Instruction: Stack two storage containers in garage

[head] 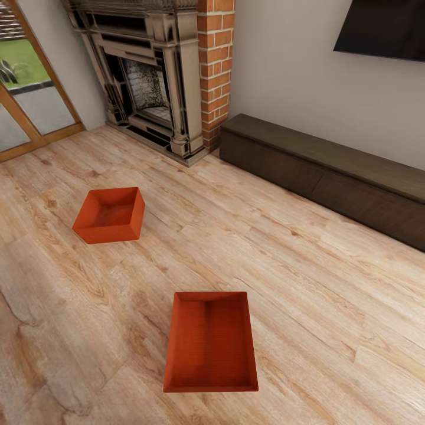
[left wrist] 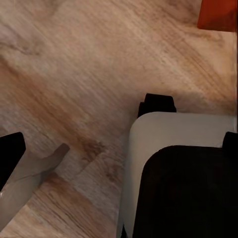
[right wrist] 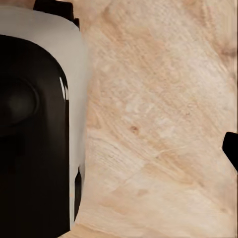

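Two orange-red open-top storage containers rest on the light wood-plank floor of the living room. The nearer container (head: 211,342) lies just ahead of me, long side pointing away. The farther container (head: 111,215) sits to the left, toward the fireplace, turned at an angle. Both are empty. A corner of one container (left wrist: 218,15) shows at the edge of the left wrist view. One dark fingertip (left wrist: 9,153) of my left gripper and one dark fingertip (right wrist: 231,148) of my right gripper sit at the frame edges, spread wide over bare floor, holding nothing.
A brick fireplace (head: 159,77) stands at the back, wood-framed glass doors (head: 29,88) at far left. A long dark low cabinet (head: 330,171) runs along the right wall under a wall screen (head: 383,26). My white-and-black base (left wrist: 178,134) (right wrist: 74,74) shows below both wrists.
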You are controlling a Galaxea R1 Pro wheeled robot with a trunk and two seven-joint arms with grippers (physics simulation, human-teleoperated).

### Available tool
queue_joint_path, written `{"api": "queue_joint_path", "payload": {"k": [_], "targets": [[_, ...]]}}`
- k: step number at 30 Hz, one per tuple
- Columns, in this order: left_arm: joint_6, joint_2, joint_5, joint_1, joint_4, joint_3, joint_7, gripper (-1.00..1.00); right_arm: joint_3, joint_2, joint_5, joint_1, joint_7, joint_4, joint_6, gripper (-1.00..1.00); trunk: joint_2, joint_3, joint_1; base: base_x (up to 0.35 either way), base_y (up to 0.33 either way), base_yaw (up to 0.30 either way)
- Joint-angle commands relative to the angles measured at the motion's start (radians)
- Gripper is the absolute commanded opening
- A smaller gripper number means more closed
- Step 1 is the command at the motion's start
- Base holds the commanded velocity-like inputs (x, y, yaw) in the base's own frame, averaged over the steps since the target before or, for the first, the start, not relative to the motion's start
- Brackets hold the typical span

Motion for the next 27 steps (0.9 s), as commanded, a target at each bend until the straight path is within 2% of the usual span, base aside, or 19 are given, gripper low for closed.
{"api": "queue_joint_path", "payload": {"k": [1, 5, 7, 8, 10, 11, 14, 15, 16, 18, 19, 21, 23, 24, 26, 27], "targets": [[0.014, 0.0, 0.01, 0.0, -0.017, 0.001, 0.0, 1.0, 0.009, -0.009, -0.01, -0.008, -0.005, -0.016, 0.011, 1.0, 0.0, -0.001, 0.0, 0.0, 0.0, 0.0], [0.063, -0.001, 0.01, -0.009, -0.081, 0.001, 0.003, 1.0, 0.008, -0.039, -0.01, -0.044, -0.018, -0.09, 0.05, 1.0, 0.0, -0.001, 0.0, 0.0, 0.0, 0.0], [0.097, -0.002, 0.011, -0.033, -0.116, 0.001, 0.004, 1.0, 0.007, -0.05, -0.01, -0.073, -0.037, -0.141, 0.062, 1.0, 0.0, -0.001, 0.0, 0.0, 0.0, 0.0], [0.132, -0.009, 0.012, -0.078, -0.134, 0.002, 0.003, 1.0, 0.007, -0.052, -0.009, -0.115, -0.075, -0.193, 0.069, 1.0, 0.0, -0.001, 0.0, 0.0, 0.0, 0.0], [0.161, -0.016, 0.012, -0.117, -0.14, 0.002, 0.002, 1.0, 0.007, -0.048, -0.009, -0.152, -0.106, -0.224, 0.071, 1.0, 0.0, -0.001, 0.0, 0.0, 0.0, 0.0], [0.207, -0.034, 0.014, -0.194, -0.14, 0.002, 0.002, 1.0, 0.007, -0.042, -0.007, -0.223, -0.141, -0.261, 0.087, 1.0, 0.0, -0.001, 0.0, 0.0, 0.0, 0.0], [0.218, -0.045, 0.015, -0.245, -0.134, 0.001, 0.004, 1.0, 0.007, -0.034, -0.006, -0.265, -0.155, -0.275, 0.119, 1.0, 0.0, -0.001, 0.0, 0.0, 0.0, 0.0], [0.22, -0.049, 0.015, -0.262, -0.133, 0.001, 0.004, 1.0, 0.007, -0.021, -0.006, -0.281, -0.158, -0.277, 0.126, 1.0, 0.0, -0.001, 0.0, 0.0, 0.0, 0.0], [0.222, -0.054, 0.016, -0.303, -0.13, 0.001, 0.006, 1.0, 0.007, 0.024, -0.005, -0.325, -0.178, -0.28, 0.137, 1.0, 0.0, -0.001, 0.0, 0.0, 0.0, 0.0], [0.223, -0.056, 0.016, -0.323, -0.129, 0.001, 0.006, 1.0, 0.007, 0.048, -0.005, -0.352, -0.208, -0.28, 0.14, 1.0, 0.0, -0.001, 0.0, 0.0, 0.0, 0.0], [0.224, -0.057, 0.016, -0.337, -0.128, 0.001, 0.006, 1.0, 0.007, 0.07, -0.004, -0.374, -0.23, -0.28, 0.142, 1.0, 0.0, -0.001, 0.0, 0.0, 0.0, 0.0], [0.224, -0.057, 0.017, -0.343, -0.127, 0.001, 0.006, 1.0, 0.007, 0.085, -0.003, -0.383, -0.239, -0.28, 0.143, 1.0, 0.0, -0.001, 0.0, 0.0, 0.0, 0.0], [0.224, -0.064, 0.017, -0.352, -0.123, 0.001, 0.006, 1.0, 0.008, 0.123, -0.003, -0.394, -0.251, -0.277, 0.141, 1.0, 0.0, -0.001, 0.0, 0.0, 0.0, 0.0], [0.224, -0.069, 0.016, -0.354, -0.122, 0.001, 0.006, 1.0, 0.008, 0.132, -0.003, -0.395, -0.252, -0.276, 0.14, 1.0, 0.0, -0.001, 0.0, 0.0, 0.0, 0.0], [0.224, -0.084, 0.016, -0.364, -0.116, 0.0, 0.007, 1.0, 0.009, 0.16, 0.002, -0.397, -0.255, -0.272, 0.139, 1.0, 0.0, -0.001, 0.0, 0.0, 0.0, 0.0], [0.224, -0.101, 0.015, -0.384, -0.096, 0.0, 0.007, 1.0, 0.01, 0.186, 0.02, -0.398, -0.256, -0.267, 0.137, 1.0, 0.0, -0.001, 0.0, 0.0, 0.0, 0.0]]}}
